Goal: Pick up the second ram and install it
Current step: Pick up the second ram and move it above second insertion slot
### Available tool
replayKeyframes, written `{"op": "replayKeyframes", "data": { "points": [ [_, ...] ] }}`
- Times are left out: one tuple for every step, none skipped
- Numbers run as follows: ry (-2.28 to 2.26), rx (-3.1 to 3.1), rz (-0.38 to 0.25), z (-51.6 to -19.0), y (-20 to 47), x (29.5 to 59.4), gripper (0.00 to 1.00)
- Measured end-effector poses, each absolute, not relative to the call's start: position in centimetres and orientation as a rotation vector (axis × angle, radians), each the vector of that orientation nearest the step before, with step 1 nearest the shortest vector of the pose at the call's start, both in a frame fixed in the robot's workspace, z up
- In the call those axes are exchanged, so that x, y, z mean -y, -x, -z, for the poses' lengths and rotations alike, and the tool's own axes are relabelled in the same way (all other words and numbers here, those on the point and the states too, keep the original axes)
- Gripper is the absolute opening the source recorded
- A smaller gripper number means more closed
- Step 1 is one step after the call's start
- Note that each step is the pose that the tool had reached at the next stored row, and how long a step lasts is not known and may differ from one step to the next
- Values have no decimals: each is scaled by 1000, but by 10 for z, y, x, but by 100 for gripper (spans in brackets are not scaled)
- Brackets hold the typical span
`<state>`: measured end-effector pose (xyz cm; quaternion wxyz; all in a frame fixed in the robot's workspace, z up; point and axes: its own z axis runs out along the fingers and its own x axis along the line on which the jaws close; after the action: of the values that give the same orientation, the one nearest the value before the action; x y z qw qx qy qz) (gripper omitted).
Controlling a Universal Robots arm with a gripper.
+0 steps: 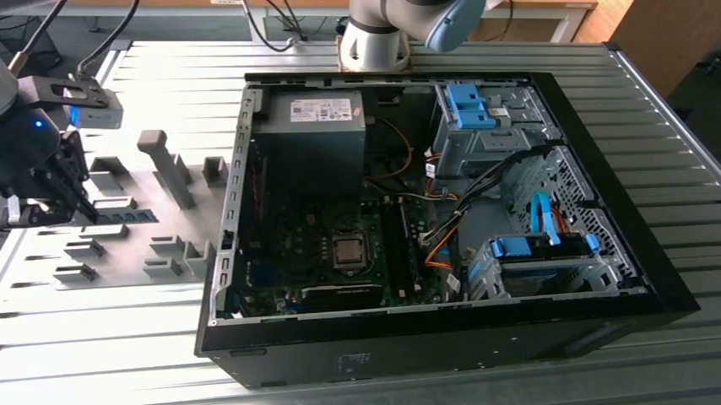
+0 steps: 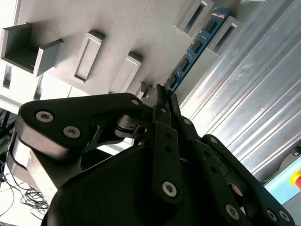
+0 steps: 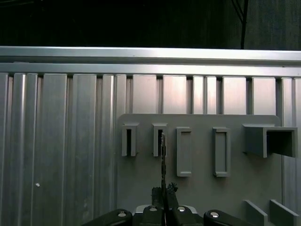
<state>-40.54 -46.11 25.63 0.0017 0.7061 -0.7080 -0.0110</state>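
Where claw (image 2: pixel 162 96) pinches, second ram (image 2: pixel 197 46) held

Your tool (image 2: pixel 163 94), matt black with dull metal screw heads, is clamped on the second ram (image 2: pixel 196 48), a blue-green circuit board with a slight gloss and dark matt chips. Around the tool's tips, the holder blocks (image 2: pixel 87 56) and their plate (image 2: pixel 117 23) look like matt grey plastic with a fine grain. Under them you see the bench (image 2: pixel 254 94), ribbed bare metal with a soft sheen. Well apart from the tool, the computer case (image 1: pixel 451 350) shows satin black metal and glossy blue plastic latches (image 1: pixel 464 105).
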Motion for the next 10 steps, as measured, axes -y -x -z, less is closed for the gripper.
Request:
{"op": "replayKeyframes", "data": {
  "points": [
    [-2216,2222,34,-257,405,461,14],
    [-2216,2222,34,-257,405,461,14],
    [-2216,2222,34,-258,405,461,14],
    [-2216,2222,34,-258,405,461,14],
    [-2216,2222,34,-259,405,461,14],
    [-2216,2222,34,-259,405,461,14],
    [-2216,2222,34,-259,405,461,14],
    [-2216,2222,34,-260,405,461,14],
    [-2216,2222,34,-260,405,461,14],
    [-2216,2222,34,-260,405,461,14]
  ]
}}
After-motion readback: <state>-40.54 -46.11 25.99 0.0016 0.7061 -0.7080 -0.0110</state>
